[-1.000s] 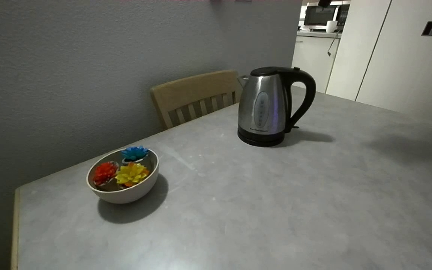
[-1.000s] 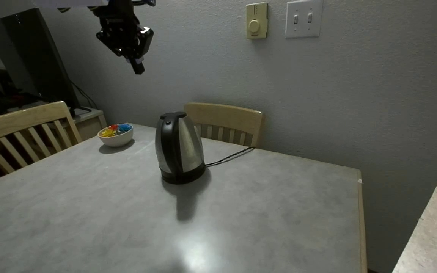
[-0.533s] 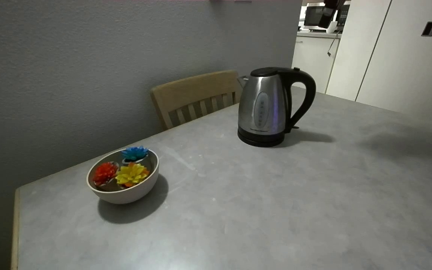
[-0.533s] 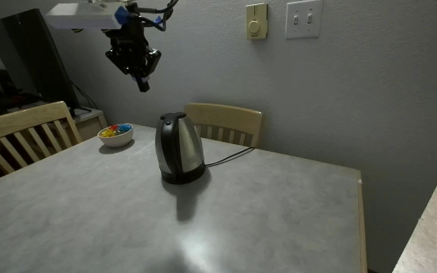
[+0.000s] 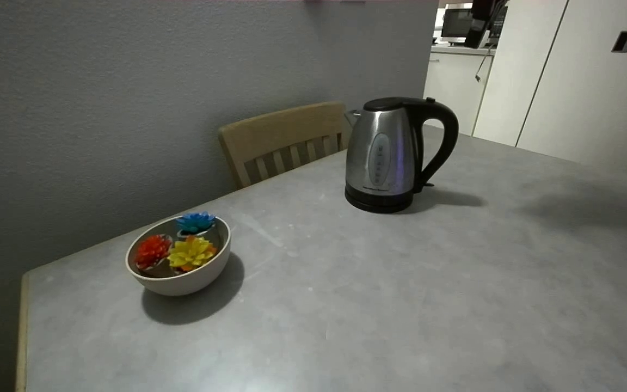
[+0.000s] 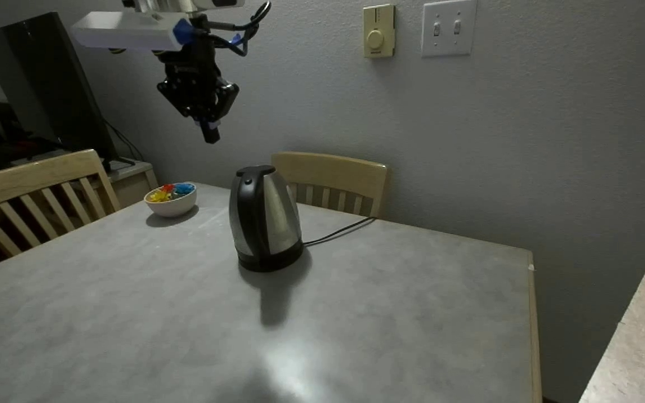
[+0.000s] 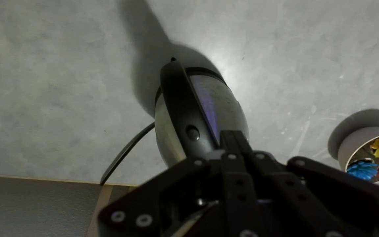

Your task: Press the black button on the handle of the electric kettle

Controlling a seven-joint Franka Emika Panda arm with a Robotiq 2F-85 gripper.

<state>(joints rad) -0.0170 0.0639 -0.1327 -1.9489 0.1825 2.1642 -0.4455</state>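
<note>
The electric kettle [image 5: 377, 163] stands upright on the grey table, steel with a black lid; it shows in both exterior views [image 6: 282, 215] and in the wrist view [image 7: 224, 105]. Its black loop handle [image 5: 448, 133] carries the small black button [image 5: 430, 100] on top. The wrist view shows the handle [image 7: 181, 98] and the button [image 7: 193, 133] left of my fingertips. My gripper [image 7: 233, 135] is shut and empty, its fingers together, pointing down. In an exterior view the gripper [image 6: 211, 136] hangs above the kettle's height, apart from it. The fingers hide part of the kettle in the wrist view.
A white bowl [image 5: 199, 284] with red, blue and yellow flowers stands on the table [image 5: 346, 305]. A black cord [image 6: 340, 232] runs from the kettle to the table edge. A wooden chair [image 6: 331, 170] and a wall [image 6: 496, 140] stand behind; another chair [image 6: 37, 174] is at the left.
My gripper has moved down, and slightly right in an exterior view, slowing in the last half second. It stays shut. The kettle and the bowl have not moved.
</note>
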